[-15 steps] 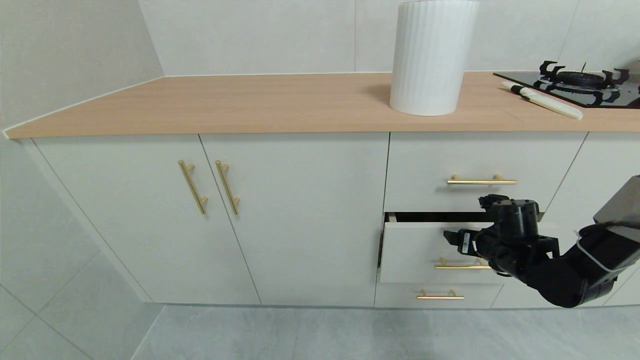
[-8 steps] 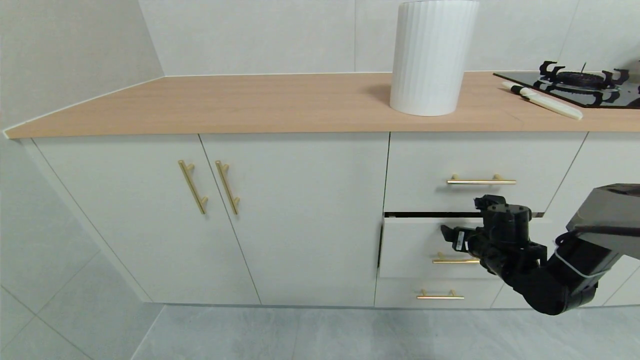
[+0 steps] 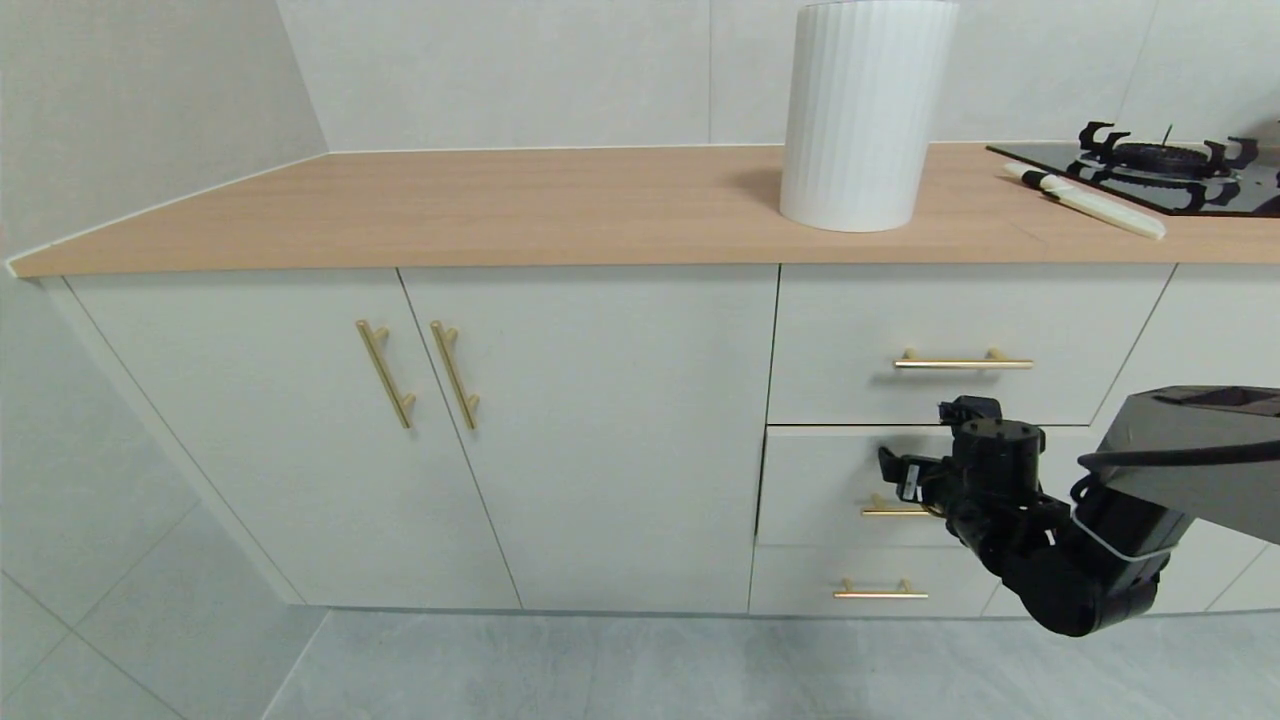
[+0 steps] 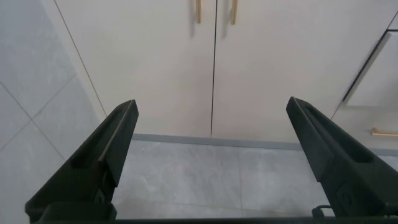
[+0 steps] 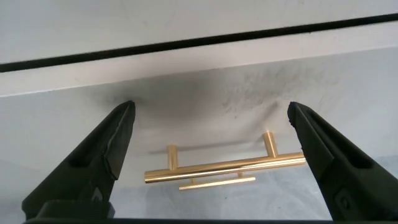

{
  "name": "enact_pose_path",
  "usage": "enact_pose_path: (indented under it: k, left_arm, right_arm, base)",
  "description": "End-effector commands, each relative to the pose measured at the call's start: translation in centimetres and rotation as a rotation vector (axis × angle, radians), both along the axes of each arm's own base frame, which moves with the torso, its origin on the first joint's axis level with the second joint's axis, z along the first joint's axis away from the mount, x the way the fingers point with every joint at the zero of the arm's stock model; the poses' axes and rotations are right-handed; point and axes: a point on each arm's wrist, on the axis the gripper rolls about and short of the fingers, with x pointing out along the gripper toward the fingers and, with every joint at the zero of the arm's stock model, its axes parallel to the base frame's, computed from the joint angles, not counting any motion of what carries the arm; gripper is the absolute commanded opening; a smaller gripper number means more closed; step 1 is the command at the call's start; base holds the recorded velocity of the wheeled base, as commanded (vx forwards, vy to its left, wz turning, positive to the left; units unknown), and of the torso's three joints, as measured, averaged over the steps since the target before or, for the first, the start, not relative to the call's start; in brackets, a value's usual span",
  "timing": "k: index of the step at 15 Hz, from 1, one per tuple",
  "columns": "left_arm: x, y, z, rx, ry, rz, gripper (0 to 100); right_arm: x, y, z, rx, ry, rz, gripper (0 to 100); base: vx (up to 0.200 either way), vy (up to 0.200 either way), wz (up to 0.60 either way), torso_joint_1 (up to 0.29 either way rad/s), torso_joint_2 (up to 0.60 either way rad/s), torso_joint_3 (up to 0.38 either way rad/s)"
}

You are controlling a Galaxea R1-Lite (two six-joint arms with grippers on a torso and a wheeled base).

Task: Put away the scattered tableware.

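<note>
Cabinet run [image 3: 300, 450]: pale doors and three stacked drawers, brass bar pulls, standing on a grey tiled floor [image 3: 600, 670]. Countertop [image 3: 450, 210]: wood-toned, running along the tiled wall. Right arm [image 3: 1090, 560]: black, entering from the robot's right at drawer height, bent at the elbow, forearm rising toward the drawer stack, wrist turned to face the fronts. Ribbed container [image 3: 860, 110]: white, tall, cylindrical, upright on the counter above the drawers. Hob [image 3: 1160, 175]: black glass with a black burner grate, set into the counter's right end. Middle drawer [image 3: 820, 490]: front standing slightly proud of its neighbours, a thin dark seam along its top edge. Right gripper [image 3: 918, 447]: fingers spread wide, held close before the middle drawer, bracketing its handle [image 5: 224, 168]; contact with the bar cannot be told. Left gripper [image 4: 211, 109]: fingers spread wide, empty, aimed at the foot of the two cabinet doors and the floor. Knife [image 3: 1085, 205]: the one piece of tableware seen; cream-white with a black band near its far end, lying flat on the counter, slanted, just beside the hob's front corner, well apart from both grippers.
</note>
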Motion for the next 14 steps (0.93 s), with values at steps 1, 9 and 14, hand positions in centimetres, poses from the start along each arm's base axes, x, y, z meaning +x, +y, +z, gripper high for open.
enact_pose_path:
  k: [1, 9, 14]
  left_arm:
    - [0.0, 0.0, 0.0, -0.001, 0.000, 0.001, 100]
    - [0.0, 0.0, 0.0, -0.001, 0.000, 0.001, 100]
    - [0.0, 0.0, 0.0, -0.001, 0.000, 0.001, 100]
  right_arm:
    - [0.5, 0.1, -0.4, 0.000, -0.008, -0.005, 100]
    - [2.0, 0.0, -0.3, 0.002, -0.076, -0.072, 100]
    - [-2.4, -0.5, 3.4, 0.029, -0.066, 0.039, 100]
  base:
    - [0.000, 0.000, 0.00, 0.000, 0.00, 0.000]
    - [0.000, 0.000, 0.00, 0.000, 0.00, 0.000]
    - [0.000, 0.000, 0.00, 0.000, 0.00, 0.000]
